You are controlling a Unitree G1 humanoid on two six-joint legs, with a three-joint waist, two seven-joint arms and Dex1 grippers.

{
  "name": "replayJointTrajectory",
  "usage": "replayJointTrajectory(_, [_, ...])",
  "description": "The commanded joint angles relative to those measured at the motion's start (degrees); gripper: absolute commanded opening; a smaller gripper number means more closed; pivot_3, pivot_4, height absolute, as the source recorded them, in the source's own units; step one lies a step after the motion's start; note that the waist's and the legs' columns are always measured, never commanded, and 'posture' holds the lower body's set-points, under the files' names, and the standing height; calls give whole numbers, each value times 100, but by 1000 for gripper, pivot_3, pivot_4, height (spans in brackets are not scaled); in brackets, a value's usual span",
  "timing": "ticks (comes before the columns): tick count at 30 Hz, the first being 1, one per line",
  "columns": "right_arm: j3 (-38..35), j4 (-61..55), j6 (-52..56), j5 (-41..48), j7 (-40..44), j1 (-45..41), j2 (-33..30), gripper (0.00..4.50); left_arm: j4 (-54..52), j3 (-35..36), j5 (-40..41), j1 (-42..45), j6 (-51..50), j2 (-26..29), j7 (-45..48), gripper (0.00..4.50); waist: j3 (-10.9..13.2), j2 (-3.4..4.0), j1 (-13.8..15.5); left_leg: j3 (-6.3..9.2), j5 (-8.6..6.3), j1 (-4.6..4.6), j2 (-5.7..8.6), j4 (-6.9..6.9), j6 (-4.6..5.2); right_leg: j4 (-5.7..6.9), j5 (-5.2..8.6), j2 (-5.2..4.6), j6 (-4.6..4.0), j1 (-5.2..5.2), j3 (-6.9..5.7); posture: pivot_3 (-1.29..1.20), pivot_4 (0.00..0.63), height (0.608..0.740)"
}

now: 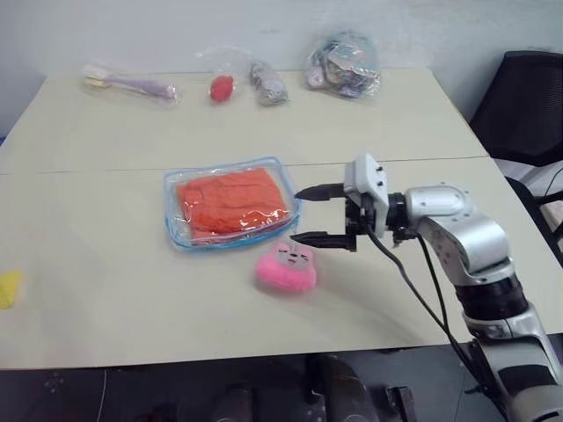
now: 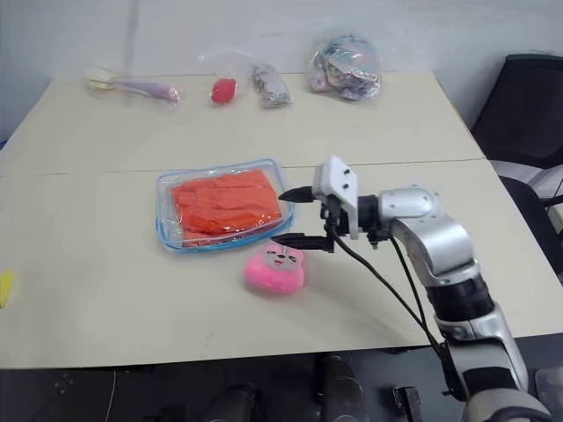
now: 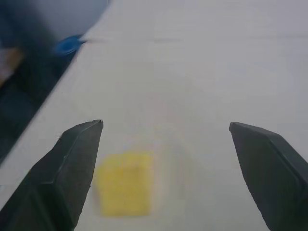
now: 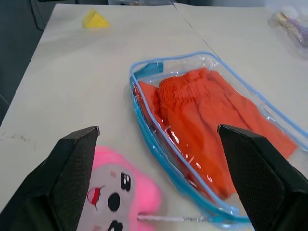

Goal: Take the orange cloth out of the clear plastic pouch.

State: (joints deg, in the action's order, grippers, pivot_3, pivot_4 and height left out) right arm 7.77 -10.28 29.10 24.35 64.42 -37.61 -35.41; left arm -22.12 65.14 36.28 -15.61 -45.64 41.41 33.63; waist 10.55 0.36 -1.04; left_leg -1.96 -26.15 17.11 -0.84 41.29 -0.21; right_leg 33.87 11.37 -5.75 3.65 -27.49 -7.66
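**Right claw wide open beside the filled pouch**

Nearest the table's front edge: a small yellow item far out on the left, seen between the spread fingers of the left claw, which hangs wide open above the tabletop with nothing in it.

Next back: a pink plush toy, just in front of the pouch's near right corner, and directly below the lower finger of the right claw. Right claw also wide open, empty, fingers pointing left toward the pouch, one above the other; upper fingertip just off the pouch's right short edge, contact impossible to judge.

Mid-table: clear plastic pouch lying flat, blue trim all around, long axis running left to right with a slight tilt, right end a little farther back. Orange cloth fully inside, folded, filling most of the pouch along the same axis.

Far edge: a bagged purple-handled item, a small red thing in a bag, a grey bundle, and a bag of mixed bits.
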Motion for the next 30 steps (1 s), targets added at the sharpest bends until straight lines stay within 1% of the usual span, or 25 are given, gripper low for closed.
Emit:
replayJointTrajectory(1, [-396,-461,43,214,198,368,-466,4121,-1135,-66,1227,-19,-445,681,698,4477,1,-1,42,5,-1,0,0,3,-1,-2,0,0,-1,4,2,0,150,740])
replayJointTrajectory(4, [-577,-654,93,359,335,665,-790,4121,-1290,-897,1253,269,-435,1217,737,4477,10,26,85,-2,-2,-8,18,1,1,-1,0,2,0,11,5,0,150,740])
replayJointTrajectory(6, [-687,-780,154,478,366,781,-907,4121,-1333,-1532,938,423,-178,1538,819,4477,15,35,84,-14,-2,-5,23,-10,1,0,-1,16,-1,17,18,0,150,740])
replayJointTrajectory(8, [-840,-984,206,643,473,979,-1088,4121,-1201,-2654,-50,532,601,2080,963,4477,16,36,56,-32,-4,-5,11,-13,-4,0,-1,36,-9,11,21,0,150,740])
replayJointTrajectory(10, [-940,-1134,235,751,494,1116,-1195,4121,-907,-3506,-758,783,1237,2385,1033,4477,18,39,35,-36,-5,-6,9,-19,-8,-2,2,43,-15,8,19,0,150,740])
replayJointTrajectory(11, [-984,-1193,253,791,466,1172,-1226,4121,-708,-3866,-958,1024,1470,2424,1052,4477,19,42,38,-41,-5,-6,10,-21,-8,0,2,44,-15,7,22,0,150,740])
replayJointTrajectory(12, [-1007,-1233,271,823,438,1205,-1245,4121,-550,-4103,-1092,1208,1633,2425,1081,4477,20,41,27,-42,-5,-7,10,-23,-8,-2,2,45,-15,8,22,0,150,740])
replayJointTrajectory(16, [-1186,-1433,308,882,246,1473,-1311,4121,367,-5415,-2051,2352,2600,2316,1177,4477,21,39,73,-47,-5,-6,10,-20,-7,-1,1,47,-15,5,22,0,150,740])
replayJointTrajectory(20, [-1233,-1525,329,885,78,1587,-1312,4121,1023,-6180,-2749,3022,3237,2108,1293,4477,20,38,96,-54,-5,-6,15,-17,-5,0,-3,45,-11,6,24,0,150,740])
replayJointTrajectory(23, [-1246,-1541,330,873,-17,1613,-1318,4121,1305,-6559,-3011,3318,3478,1865,1404,4477,20,38,97,-56,-4,-6,15,-15,-3,0,-4,46,-9,7,24,0,150,740])
replayJointTrajectory(29, [-1207,-1480,277,808,-94,1588,-1345,4121,1734,-6888,-3392,3570,3841,1564,1561,4477,21,36,99,-56,-3,-5,15,-12,-1,2,-4,45,-8,7,24,0,150,740])
replayJointTrajectory(30, [-1202,-1476,271,801,-104,1582,-1344,4121,1807,-6915,-3465,3592,3933,1525,1567,4065,21,36,100,-55,-3,-5,14,-9,-1,2,-5,45,-8,7,23,0,150,740])
